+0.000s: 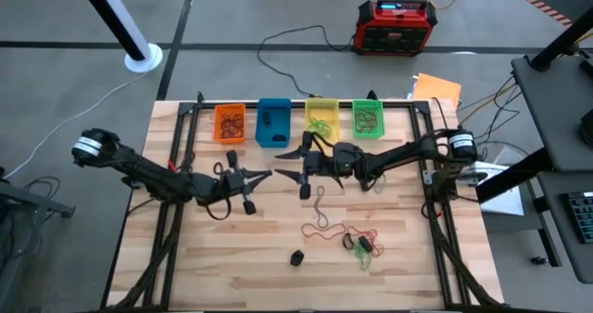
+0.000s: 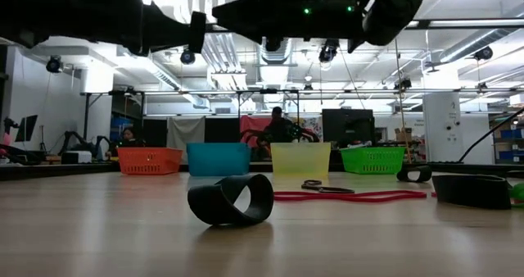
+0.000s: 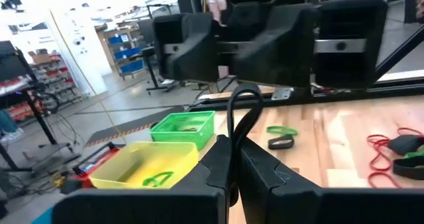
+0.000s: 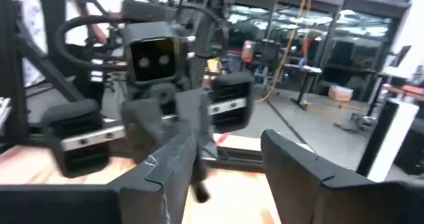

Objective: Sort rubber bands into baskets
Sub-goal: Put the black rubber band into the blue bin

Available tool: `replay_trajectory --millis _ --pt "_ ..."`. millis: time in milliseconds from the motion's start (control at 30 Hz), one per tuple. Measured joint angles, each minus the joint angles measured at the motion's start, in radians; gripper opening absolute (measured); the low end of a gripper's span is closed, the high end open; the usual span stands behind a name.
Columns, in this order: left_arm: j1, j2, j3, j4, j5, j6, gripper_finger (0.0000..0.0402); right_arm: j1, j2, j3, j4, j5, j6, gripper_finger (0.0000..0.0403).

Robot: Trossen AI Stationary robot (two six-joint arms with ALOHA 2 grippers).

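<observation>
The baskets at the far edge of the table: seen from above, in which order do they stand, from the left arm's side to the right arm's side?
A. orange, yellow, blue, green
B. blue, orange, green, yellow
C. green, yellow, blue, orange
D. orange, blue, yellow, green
D: in the high view the orange basket comes first, then the blue basket, the yellow basket and the green basket.

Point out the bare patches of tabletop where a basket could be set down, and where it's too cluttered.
Bare wood: the front left of the table, and the front right corner beside the rubber bands. Crowded: the back edge, filled by the orange basket, blue basket, yellow basket and green basket, and the middle, under the left gripper and right gripper.
</observation>
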Motion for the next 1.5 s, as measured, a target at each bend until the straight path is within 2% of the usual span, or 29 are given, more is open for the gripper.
replay_trajectory --millis 267,467,700,967,1100,1200,1500 --pt "0.024 -0.071 -0.003 -0.039 0.049 0.049 0.0 0.0 0.027 0.078 -0.061 -0.057 -0.021 0.0215" --pt "0.027 -0.08 -0.004 -0.033 0.059 0.044 0.0 -0.001 0.072 0.146 -0.104 -0.06 -0.043 0.0228" --pt "0.028 -0.07 -0.004 -0.04 0.056 0.04 0.0 -0.008 0.133 0.199 -0.137 -0.064 -0.072 0.0187" --pt "0.03 -0.069 -0.004 -0.069 0.049 0.033 0.0 -0.012 0.133 0.198 -0.143 -0.07 -0.094 0.0124" --pt "0.032 -0.07 -0.004 -0.088 0.038 0.033 0.0 -0.012 0.133 0.198 -0.146 -0.067 -0.082 0.0105" --pt "0.032 -0.069 -0.003 -0.098 0.027 0.03 0.0 -0.015 0.133 0.199 -0.151 -0.066 -0.068 0.0106" --pt "0.031 -0.066 -0.004 -0.14 0.033 0.022 0.0 -0.028 0.131 0.202 -0.138 -0.047 -0.065 0.0143"
